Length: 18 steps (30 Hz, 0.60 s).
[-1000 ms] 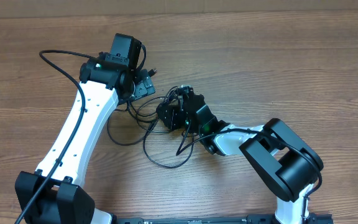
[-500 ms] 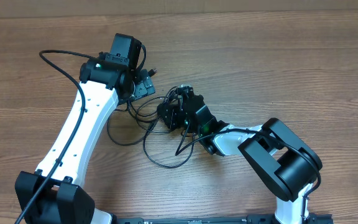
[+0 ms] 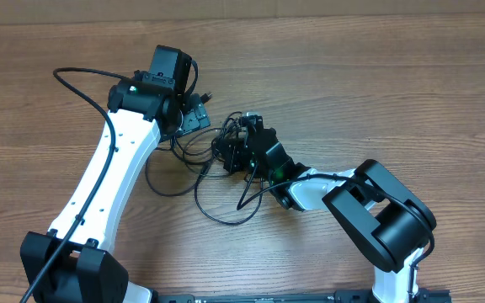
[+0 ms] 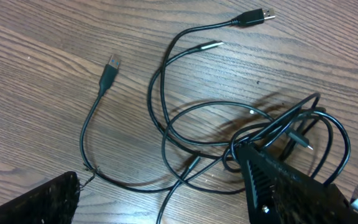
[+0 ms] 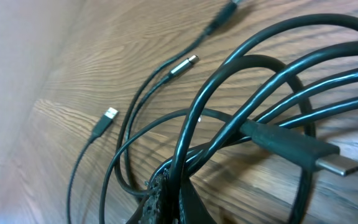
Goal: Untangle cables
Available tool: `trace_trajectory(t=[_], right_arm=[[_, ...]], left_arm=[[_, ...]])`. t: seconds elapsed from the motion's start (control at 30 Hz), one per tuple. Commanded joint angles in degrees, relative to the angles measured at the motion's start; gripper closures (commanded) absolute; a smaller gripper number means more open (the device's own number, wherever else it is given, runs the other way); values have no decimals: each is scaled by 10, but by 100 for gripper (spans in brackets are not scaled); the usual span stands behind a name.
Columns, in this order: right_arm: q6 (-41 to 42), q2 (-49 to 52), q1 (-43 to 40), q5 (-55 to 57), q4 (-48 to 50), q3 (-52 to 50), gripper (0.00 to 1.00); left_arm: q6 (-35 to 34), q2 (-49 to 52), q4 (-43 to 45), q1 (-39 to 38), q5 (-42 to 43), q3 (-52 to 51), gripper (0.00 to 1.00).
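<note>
The right gripper (image 5: 169,193) is clamped tight on a bunch of strands of the cables (image 5: 272,140), pinching them where several thin black loops cross. Out from the right gripper, the loops fan across the wooden table (image 3: 394,84), with one slack loop lying on the side of the right gripper nearer the arm bases. A loose end with a USB plug (image 4: 110,65) lies clear of the right gripper. Just beside the right gripper, the left gripper (image 4: 157,165) hangs over the cables with its jaws wide apart, holding nothing

A wooden table (image 3: 411,101) of brown, streaky grain fills the view (faintly glossy under even light). A paler tan band (image 3: 327,7) lines its far edge
</note>
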Motion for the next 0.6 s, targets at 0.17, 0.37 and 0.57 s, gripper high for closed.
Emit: trace_trajectory(t=[0.17,0.37,0.57], right_arm=[[-5,-56,-14,-78,-32,15,96],[-9,-156,-49,-86,-109,15,96],[-8,-262,-108,-171,-127,15,96]], left_arm=[[-12,3,0,1,-10,2,0],[-12,3,0,1,-10,2,0],[-12,3,0,1,-10,2,0]])
